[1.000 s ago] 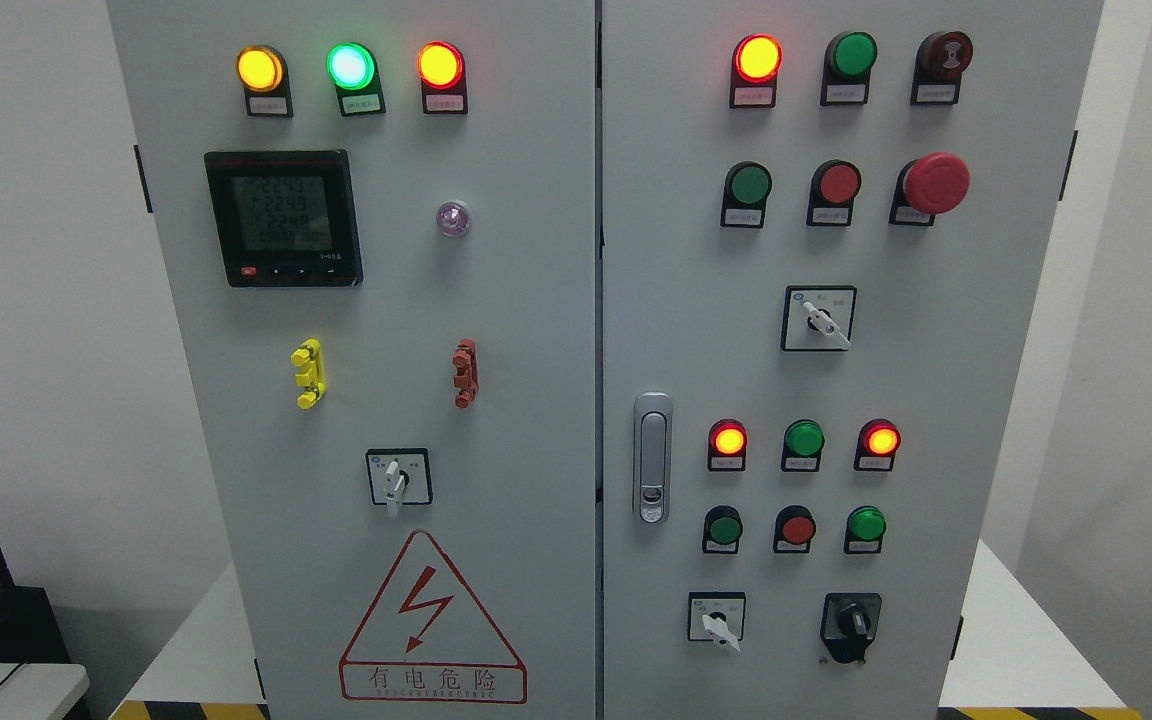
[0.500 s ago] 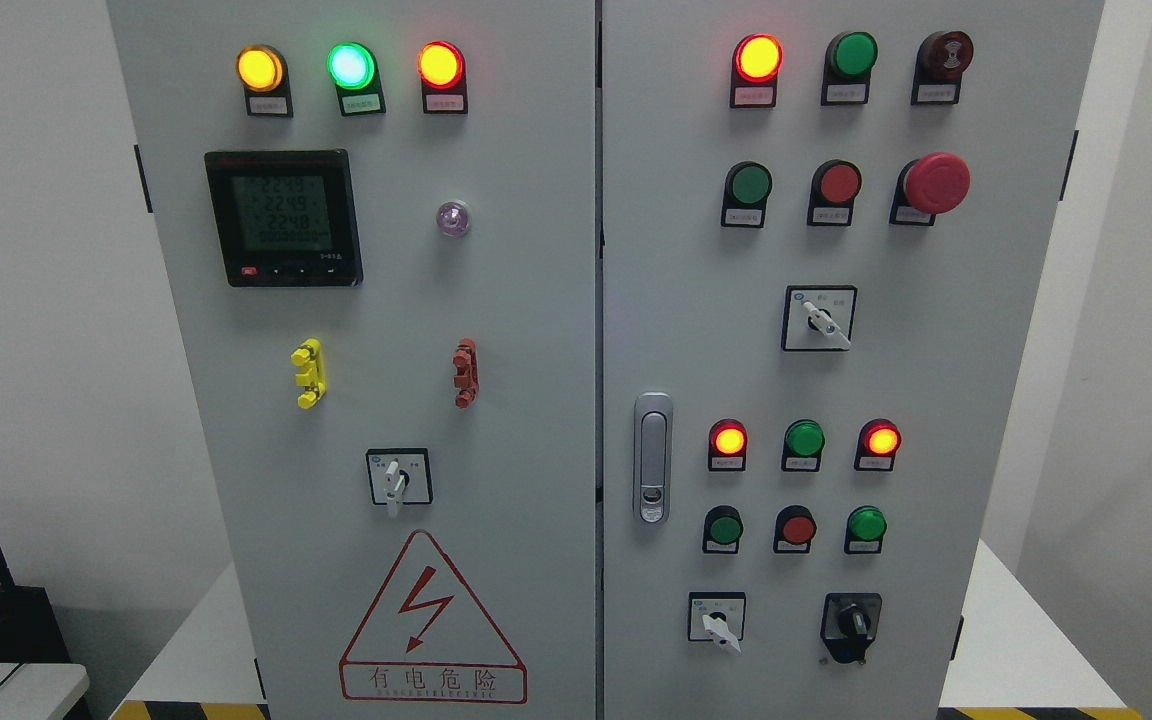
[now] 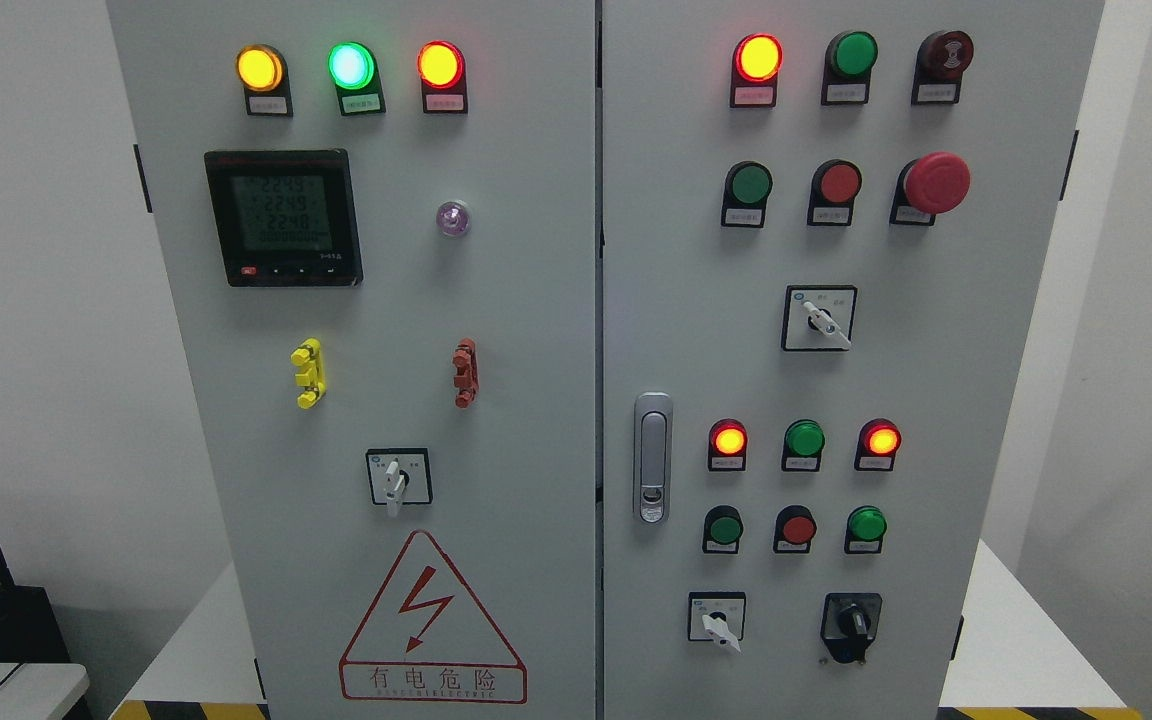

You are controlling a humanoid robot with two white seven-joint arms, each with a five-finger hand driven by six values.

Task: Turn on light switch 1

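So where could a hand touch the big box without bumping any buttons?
Bare metal lies right of the purple lamp, and between the rotary switch and the door handle. The right door's top and bottom button clusters are crowded.

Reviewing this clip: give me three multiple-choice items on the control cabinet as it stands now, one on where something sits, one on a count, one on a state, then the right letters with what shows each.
1. Where is the big red mushroom-shaped stop button?
A. upper right of the right grey door
B. under the black digital meter
C. beside the silver door latch

2. How many round lamps stand in the top row of the left grey door?
A. two
B. three
C. five

3. What state is the green round lamp in that top row in?
A. dark
B. lit
C. covered by a hand

Answers:
1 A: it sits at the right end of the right door's second row.
2 B: a yellow lamp, the green one and a red-orange lamp.
3 B: it glows brightly, and neither robot hand is in view.
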